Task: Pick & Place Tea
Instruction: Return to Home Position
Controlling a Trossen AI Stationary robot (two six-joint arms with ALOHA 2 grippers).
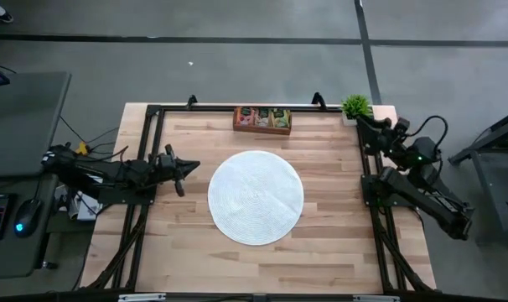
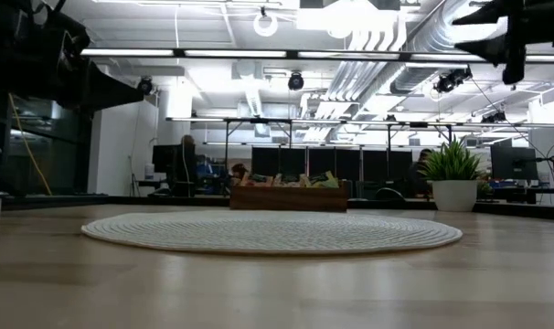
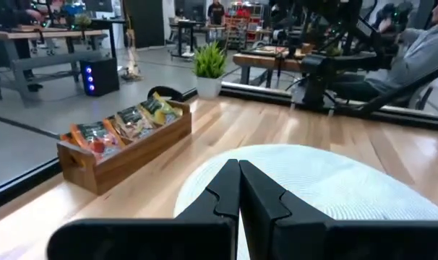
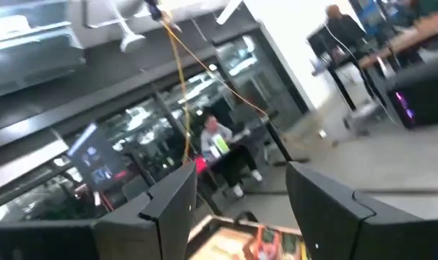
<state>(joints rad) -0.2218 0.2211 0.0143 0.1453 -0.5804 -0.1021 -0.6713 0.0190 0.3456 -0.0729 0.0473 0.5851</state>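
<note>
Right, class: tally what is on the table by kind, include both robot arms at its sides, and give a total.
Wooden tray: 1
Round white mat: 1
Potted plant: 1
Robot arms: 2, the left arm and the right arm
Tea packets: in the tray, overlapping, count unclear
Total: 5, besides the tea packets

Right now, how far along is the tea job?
Done: tea sits in the tray; the mat shows none. In hand: nothing; left pincer shut, empty, beside the mat; right pincer open near the plant. Left: only the return home, I'd judge.
</note>
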